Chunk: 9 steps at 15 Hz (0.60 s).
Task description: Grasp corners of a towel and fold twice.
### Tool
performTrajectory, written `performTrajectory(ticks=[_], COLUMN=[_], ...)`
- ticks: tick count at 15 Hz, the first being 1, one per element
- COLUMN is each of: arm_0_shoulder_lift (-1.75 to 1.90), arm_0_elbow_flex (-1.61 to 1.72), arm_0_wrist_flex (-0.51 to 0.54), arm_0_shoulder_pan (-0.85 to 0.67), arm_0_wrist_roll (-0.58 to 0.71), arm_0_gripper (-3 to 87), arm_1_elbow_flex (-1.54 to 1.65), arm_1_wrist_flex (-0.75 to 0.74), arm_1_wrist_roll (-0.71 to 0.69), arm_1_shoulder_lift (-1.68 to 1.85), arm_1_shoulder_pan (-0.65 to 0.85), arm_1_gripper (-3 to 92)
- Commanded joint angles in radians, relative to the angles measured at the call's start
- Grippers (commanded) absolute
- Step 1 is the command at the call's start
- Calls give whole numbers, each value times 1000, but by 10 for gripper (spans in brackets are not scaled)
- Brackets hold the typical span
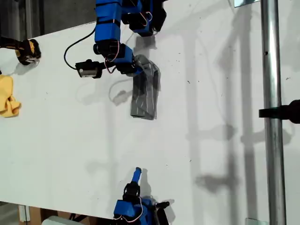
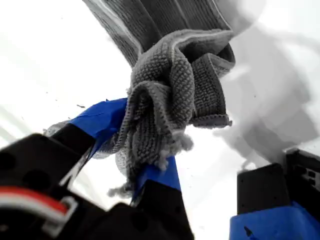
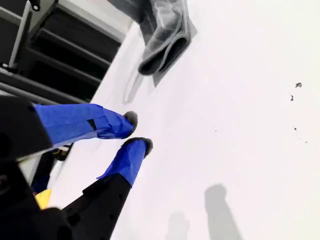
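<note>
The grey striped towel point(image 1: 144, 93) lies as a narrow folded strip on the white table point(image 1: 211, 140), in the upper middle of the exterior view. My first gripper point(image 1: 136, 69) is shut on the strip's far end, lifting it off the table. Its wrist view shows a bunched wad of towel point(image 2: 175, 75) pinched between the blue fingers point(image 2: 100, 122) of my first gripper point(image 2: 132, 150); which corners sit in the wad I cannot tell. My second gripper point(image 1: 137, 172) hovers near the table's lower edge in the exterior view, well short of the towel point(image 3: 165, 35). In its wrist view my second gripper point(image 3: 136, 132) is narrowly open, holding nothing.
A small yellow cloth point(image 1: 7, 96) lies at the exterior view's left edge, with a black and yellow object point(image 1: 26, 50) above it. A metal pole point(image 1: 272, 112) with a black clamp point(image 1: 286, 111) runs down the exterior view's right. Cables hang from the first arm.
</note>
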Motion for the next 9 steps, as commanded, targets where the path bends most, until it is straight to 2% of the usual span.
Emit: performTrajectory(ticks=[1, 3, 9], arm_0_shoulder_lift=[6, 6, 6], arm_0_elbow_flex=[-20, -20, -21], arm_0_wrist_flex=[-8, -8, -6], arm_0_shoulder_pan=[5, 11, 12], arm_0_wrist_roll=[-2, -6, -3], arm_0_gripper=[60, 59, 59], arm_1_elbow_flex=[-86, -92, -84], arm_1_wrist_flex=[-127, -213, -595], arm_1_wrist_roll=[-46, -55, -72], arm_1_shoulder_lift=[5, -40, -219], arm_1_shoulder_pan=[3, 20, 48], arm_1_gripper=[-1, -1, -1])
